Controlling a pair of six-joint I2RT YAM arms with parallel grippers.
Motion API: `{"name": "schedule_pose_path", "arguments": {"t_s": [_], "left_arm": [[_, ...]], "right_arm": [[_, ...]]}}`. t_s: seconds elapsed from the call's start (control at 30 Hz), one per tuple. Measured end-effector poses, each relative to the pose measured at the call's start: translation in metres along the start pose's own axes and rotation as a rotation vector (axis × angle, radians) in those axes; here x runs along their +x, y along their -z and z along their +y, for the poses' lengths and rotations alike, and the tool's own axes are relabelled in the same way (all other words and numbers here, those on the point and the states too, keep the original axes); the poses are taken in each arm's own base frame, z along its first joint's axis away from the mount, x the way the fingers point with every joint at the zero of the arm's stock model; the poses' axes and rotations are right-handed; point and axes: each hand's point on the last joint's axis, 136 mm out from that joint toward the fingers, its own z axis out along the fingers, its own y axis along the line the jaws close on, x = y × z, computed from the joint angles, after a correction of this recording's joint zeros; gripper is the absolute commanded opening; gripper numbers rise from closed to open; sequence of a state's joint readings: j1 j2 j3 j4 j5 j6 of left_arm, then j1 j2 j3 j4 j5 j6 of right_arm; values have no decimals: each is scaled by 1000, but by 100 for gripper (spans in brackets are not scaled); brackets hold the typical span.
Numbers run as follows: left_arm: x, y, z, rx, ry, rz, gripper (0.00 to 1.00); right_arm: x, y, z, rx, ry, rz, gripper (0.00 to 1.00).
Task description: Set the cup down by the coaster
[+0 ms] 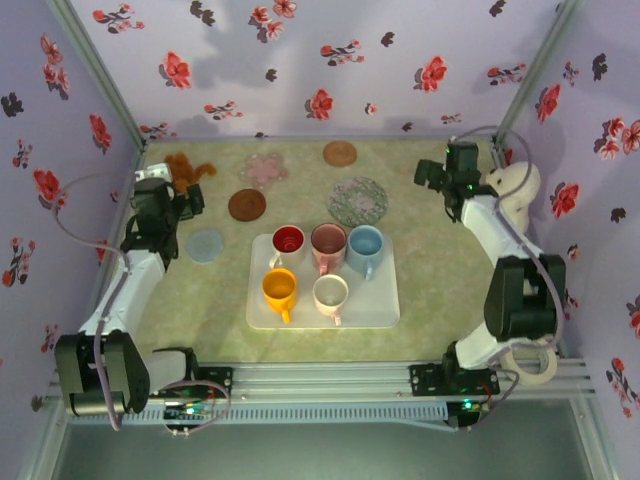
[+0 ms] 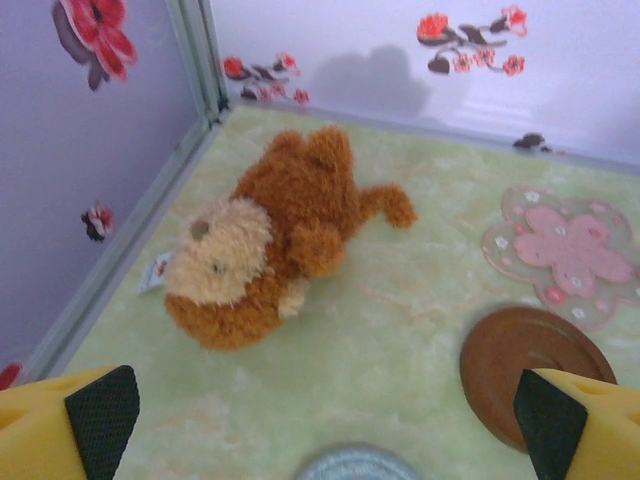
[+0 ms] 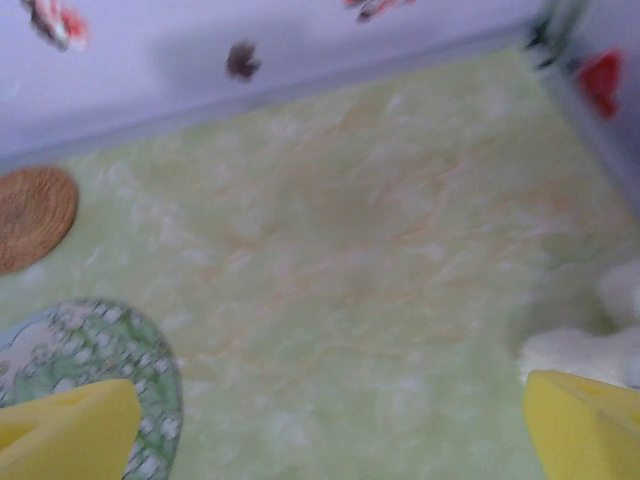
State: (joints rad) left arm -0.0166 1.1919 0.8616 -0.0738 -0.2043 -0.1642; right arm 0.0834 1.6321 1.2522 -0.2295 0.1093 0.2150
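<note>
**Yellow fingertips (image 2: 45, 425) spread wide and empty; no cup lifted yet**

Black-padded tips of my left jaws sit in the bottom corners of the left wrist view, wide apart with nothing between them. They hang over the far left of the counter (image 1: 440, 290), facing a brown plush monkey (image 2: 270, 240). A brown coaster (image 2: 530, 370) lies to its right and a pink flower coaster (image 2: 565, 250) beyond that. My right jaws are just as wide and just as empty. They hang over the far right of the counter, near a green patterned coaster (image 3: 90, 370), a woven coaster (image 3: 30, 215) and a white plush toy (image 3: 590, 350).

Seen from above, five cups stand on a white tray (image 1: 380, 312) in the middle of the counter. The red cup (image 1: 288, 240), pink cup (image 1: 328, 240) and blue cup (image 1: 365, 243) are at the back, with the orange cup (image 1: 279, 287) and cream cup (image 1: 330, 292) in front. A pale blue coaster (image 1: 206, 244) lies just left of the tray. Both jaws are well apart from the tray.

By my judgement the task has not begun, since every cup is on the tray. I have yet to choose a cup, grip it, carry it off and set it beside a coaster. Which cup and which coaster are meant, I cannot tell.
</note>
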Motion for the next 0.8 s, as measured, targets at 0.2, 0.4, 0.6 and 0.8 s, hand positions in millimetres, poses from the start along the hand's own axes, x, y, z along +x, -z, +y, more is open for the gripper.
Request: {"name": "schedule_pose_path", "arguments": {"t_s": [0.2, 0.4, 0.6, 0.8], "left_arm": [[11, 5, -5, 24, 21, 116, 99], [28, 9, -6, 31, 39, 199, 99], [39, 8, -8, 43, 52, 245, 99], [48, 5, -10, 49, 51, 281, 99]], "right_arm": [[17, -45, 55, -80, 62, 215, 96], [63, -79, 96, -88, 122, 409, 94], [103, -95, 105, -36, 140, 544, 94], [120, -102, 111, -10, 139, 589, 92]]}}
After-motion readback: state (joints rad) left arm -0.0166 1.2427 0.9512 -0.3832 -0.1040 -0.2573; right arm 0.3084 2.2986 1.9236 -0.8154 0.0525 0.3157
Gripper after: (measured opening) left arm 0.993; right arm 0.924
